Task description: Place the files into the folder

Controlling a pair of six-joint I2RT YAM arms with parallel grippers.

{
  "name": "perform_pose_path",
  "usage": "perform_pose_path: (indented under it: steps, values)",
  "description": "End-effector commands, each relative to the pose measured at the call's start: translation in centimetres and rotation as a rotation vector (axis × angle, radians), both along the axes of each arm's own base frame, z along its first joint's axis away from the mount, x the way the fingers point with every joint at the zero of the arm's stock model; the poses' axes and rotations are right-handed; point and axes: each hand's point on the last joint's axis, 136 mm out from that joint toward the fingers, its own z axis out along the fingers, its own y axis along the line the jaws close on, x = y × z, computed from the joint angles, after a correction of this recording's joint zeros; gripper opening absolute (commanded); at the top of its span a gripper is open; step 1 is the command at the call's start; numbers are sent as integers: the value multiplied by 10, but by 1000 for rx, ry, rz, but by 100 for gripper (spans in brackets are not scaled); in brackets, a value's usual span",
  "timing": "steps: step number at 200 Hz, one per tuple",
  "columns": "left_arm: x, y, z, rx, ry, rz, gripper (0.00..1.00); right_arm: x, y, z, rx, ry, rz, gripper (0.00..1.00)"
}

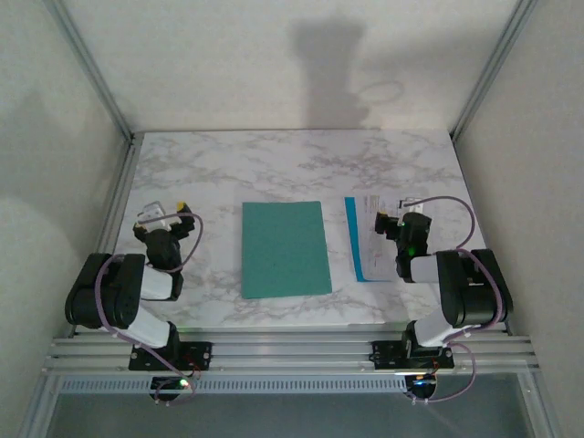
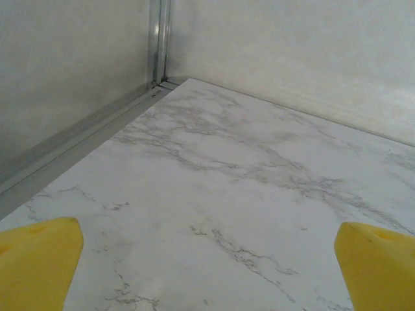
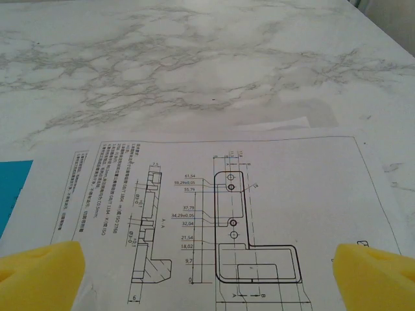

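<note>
Marbled surface (image 1: 274,155): folder (image 1: 285,248) found shut at centre, files (image 1: 364,245) untouched near right edge. Left hand (image 1: 166,215) and right hand (image 1: 394,217) released. Opening of folder judged next.

The light is soft and rather dim; a blurry shadow falls on the back wall (image 1: 328,64). In the wrist views the yellow fingers (image 2: 39,262) are out of focus.

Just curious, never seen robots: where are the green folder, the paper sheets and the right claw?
green folder (image 1: 285,248): top view, middle of its cover.
paper sheets (image 3: 227,220): right wrist view, the printed drawing.
right claw (image 3: 207,275): right wrist view, midway between its yellow tips.
</note>
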Motion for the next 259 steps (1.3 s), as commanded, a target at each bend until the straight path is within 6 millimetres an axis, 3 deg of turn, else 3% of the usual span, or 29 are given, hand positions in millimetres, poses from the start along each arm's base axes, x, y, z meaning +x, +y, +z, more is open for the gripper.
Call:
perform_pose_path:
  steps: [1, 143, 153, 174, 197, 206, 212, 219, 228, 241, 259]
  values:
    - [3, -2, 8, 13, -29, -12, 99, 7, -3, 12, -2, -44, -23, 99]
    - [3, -2, 11, 15, -35, -11, 99, 7, -5, 16, -2, -47, -36, 99]
    - [7, -2, 15, 25, -15, 5, 99, 5, -11, 25, -11, -23, -74, 99]
    - [26, -6, 34, 73, 66, 56, 99, 11, -19, 74, -4, -61, -136, 99]
    - [22, -16, 98, 60, -102, 129, 99, 6, -19, 167, 140, -293, -180, 99]
    - [24, -8, 114, -58, -131, 207, 99, 0, -38, 183, 280, -269, -348, 99]
    - [32, -2, 116, -182, -91, 253, 99, -15, -51, 167, 378, -143, -504, 99]
    - [36, 5, 104, -316, 49, 312, 99, -32, -61, 170, 461, -35, -651, 99]
    - [35, 17, 95, -451, 138, 424, 99, -68, -76, 150, 469, 120, -879, 99]
    - [62, -1, 75, -554, 268, 267, 99, -51, -60, 135, 496, 249, -740, 96]
    - [65, -30, 64, -580, 328, 182, 98, -41, -30, 120, 549, 357, -583, 90]
